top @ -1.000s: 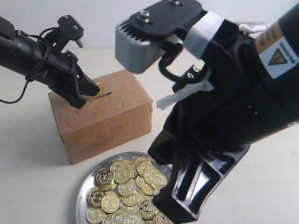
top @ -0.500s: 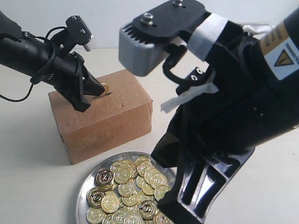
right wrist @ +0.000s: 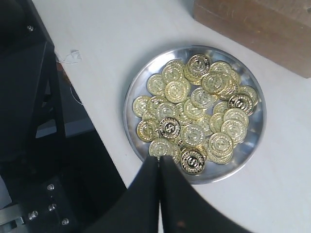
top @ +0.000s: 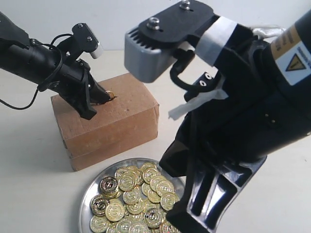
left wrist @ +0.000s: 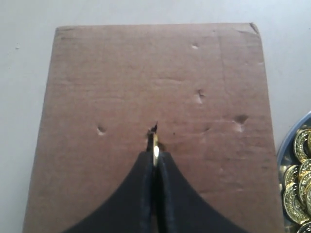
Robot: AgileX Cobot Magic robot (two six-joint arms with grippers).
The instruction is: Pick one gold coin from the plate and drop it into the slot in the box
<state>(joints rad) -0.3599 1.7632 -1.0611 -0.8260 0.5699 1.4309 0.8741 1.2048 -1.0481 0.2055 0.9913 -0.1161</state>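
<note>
The left hand (left wrist: pixel 154 159) pinches one gold coin (left wrist: pixel 155 147) upright at the slot (left wrist: pixel 153 131) on the box (left wrist: pixel 121 82). The right hand (right wrist: pixel 159 164), closed tight and empty, hangs over the plate (right wrist: pixel 250 145) near the edge of the surface (right wrist: pixel 121 39).

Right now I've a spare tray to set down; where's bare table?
In the exterior view, bare table lies left of the plate, below the box. Crowded: coins fill the plate; the left gripper holds a coin atop the box.

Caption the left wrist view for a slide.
Left tool pinching a gold coin edge-on at the slot of the brown cardboard box.
</note>
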